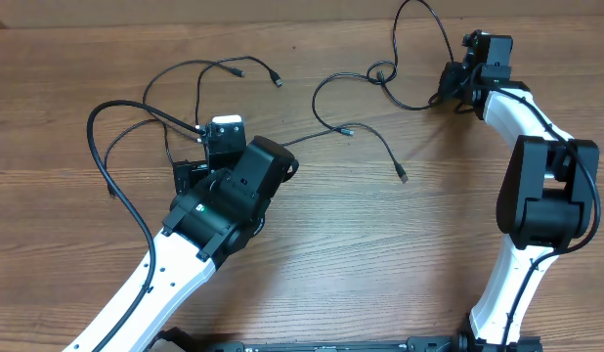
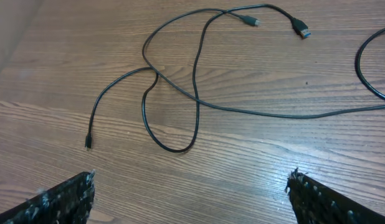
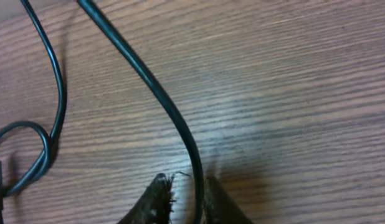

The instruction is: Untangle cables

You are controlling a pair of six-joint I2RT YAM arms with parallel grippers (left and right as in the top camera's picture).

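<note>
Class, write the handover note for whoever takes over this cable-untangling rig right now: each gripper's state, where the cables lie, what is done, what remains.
The left gripper is open and empty, above the left tangle, whose cords cross and loop.
The right gripper is part open around one cable at the far right of the table.
The middle cables cross in a small loop, with plug ends lying towards the centre.
Done: no cable gripped yet; nothing visibly separated.
Left: grip the far-right cable and draw it free, then undo the left tangle.
</note>
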